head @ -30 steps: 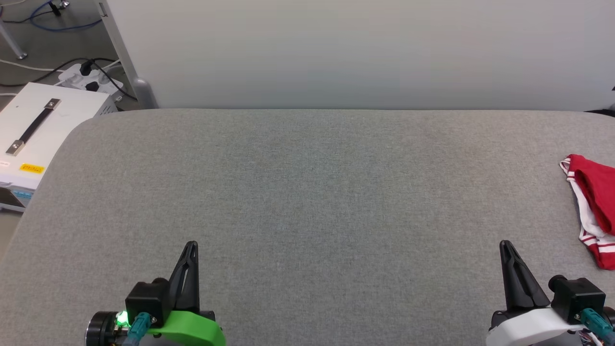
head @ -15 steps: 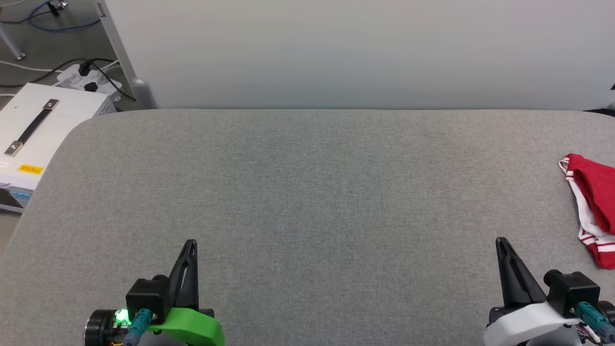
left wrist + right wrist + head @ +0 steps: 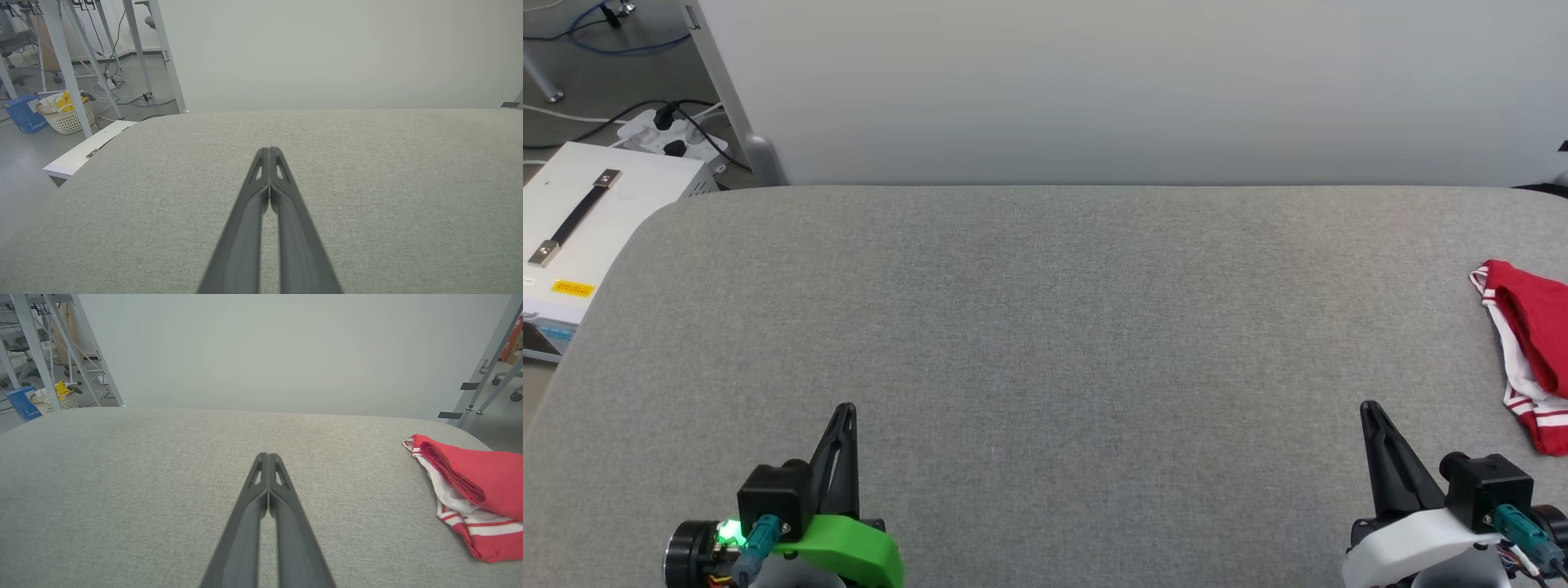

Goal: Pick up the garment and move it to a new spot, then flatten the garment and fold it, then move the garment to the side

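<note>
Garment (image 3: 1534, 331) lies folded, long axis running near-to-far.

Lower left of the head view: the left gripper (image 3: 846, 412) has 2 long, dark, tapering fingers (image 3: 837, 478), a bright green shell (image 3: 849, 551), a black camera block (image 3: 772, 500), a teal plug (image 3: 760, 539) and a lit green lamp (image 3: 727, 532). Lower right: the right gripper (image 3: 1368, 411) is alike, with a white shell (image 3: 1409, 545), a teal connector (image 3: 1519, 523) and thin coloured wires (image 3: 1523, 565).
</note>
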`<state>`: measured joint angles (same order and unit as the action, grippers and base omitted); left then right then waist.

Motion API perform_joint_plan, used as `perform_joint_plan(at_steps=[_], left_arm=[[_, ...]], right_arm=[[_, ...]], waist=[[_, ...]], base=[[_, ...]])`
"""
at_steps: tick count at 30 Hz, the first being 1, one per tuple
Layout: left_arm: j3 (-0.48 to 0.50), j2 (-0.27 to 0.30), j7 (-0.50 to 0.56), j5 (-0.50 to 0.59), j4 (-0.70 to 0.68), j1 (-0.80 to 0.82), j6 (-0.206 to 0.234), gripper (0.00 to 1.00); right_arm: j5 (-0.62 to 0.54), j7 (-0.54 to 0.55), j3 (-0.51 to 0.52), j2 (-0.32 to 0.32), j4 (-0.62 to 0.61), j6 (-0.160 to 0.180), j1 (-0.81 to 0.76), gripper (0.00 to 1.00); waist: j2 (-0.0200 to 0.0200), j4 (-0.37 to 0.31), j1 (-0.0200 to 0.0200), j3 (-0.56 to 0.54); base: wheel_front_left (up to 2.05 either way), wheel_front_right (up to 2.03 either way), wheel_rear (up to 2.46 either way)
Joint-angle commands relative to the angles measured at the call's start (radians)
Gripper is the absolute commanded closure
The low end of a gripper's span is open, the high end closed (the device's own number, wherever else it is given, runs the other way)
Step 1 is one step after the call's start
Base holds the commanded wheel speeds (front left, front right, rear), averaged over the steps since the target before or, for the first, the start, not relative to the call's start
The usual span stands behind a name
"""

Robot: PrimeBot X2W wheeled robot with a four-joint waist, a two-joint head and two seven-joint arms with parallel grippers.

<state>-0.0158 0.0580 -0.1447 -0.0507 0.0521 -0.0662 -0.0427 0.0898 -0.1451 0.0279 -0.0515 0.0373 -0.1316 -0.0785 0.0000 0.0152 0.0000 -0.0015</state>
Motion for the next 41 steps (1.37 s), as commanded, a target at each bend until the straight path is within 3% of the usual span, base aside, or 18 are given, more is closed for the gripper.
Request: perform_joint_plan(at_steps=[1,41], left_arm=[[0.004,-0.003,0.005,0.010,-0.006,0.022,0.007,1.00],[0.011,-0.006,0.086,0.033,-0.033,0.048,0.028,1.00]], right_arm=[[-0.010,0.005,-0.002,0.001,-0.009,0.000,0.022,1.00],[-0.056,0.086,-0.017,0.001,-0.025,0.001,0.055,1.00]], waist=[[0.0000,0.000,0.0000,0.000],[0.0000,-0.009,0.0000,0.001]], base=[[0.00,0.00,0.00],[0.00,0.00,0.00]])
